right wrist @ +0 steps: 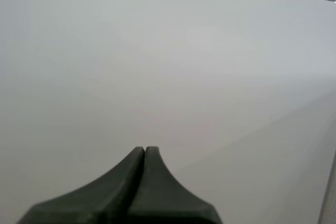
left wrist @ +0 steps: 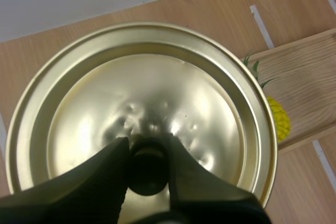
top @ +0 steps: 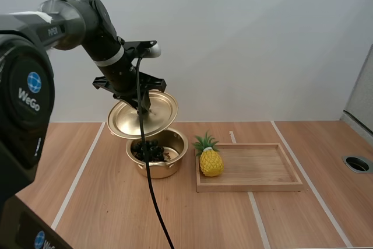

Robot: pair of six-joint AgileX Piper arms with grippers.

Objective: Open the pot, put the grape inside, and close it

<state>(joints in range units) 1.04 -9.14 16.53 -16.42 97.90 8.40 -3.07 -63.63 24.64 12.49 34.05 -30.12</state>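
- Left pincer (left wrist: 147,148) pinches the black knob (left wrist: 148,174) of the gold lid (left wrist: 157,77) between its tips and holds the lid tilted just above the pot (top: 176,154).
- Dark grapes (top: 149,151) lie inside the pot, which stands open on the counter (top: 233,220). The step in hand looks like the closing.
- To do it well, level the lid first, since a tilted rim would likely catch one side of the pot and skid.
- Centre the knob over the middle of the pot, then lower straight down until the lid's rim seats all round.
- Let go only once the lid rests on the pot.
- A toy pineapple (top: 211,161) stands just beside the pot, at the nearest end of the wooden tray (top: 256,170). Keep the lid's edge away from it.
- Right pincer (right wrist: 145,153) is closed with nothing in it, and this step seems not to need it.
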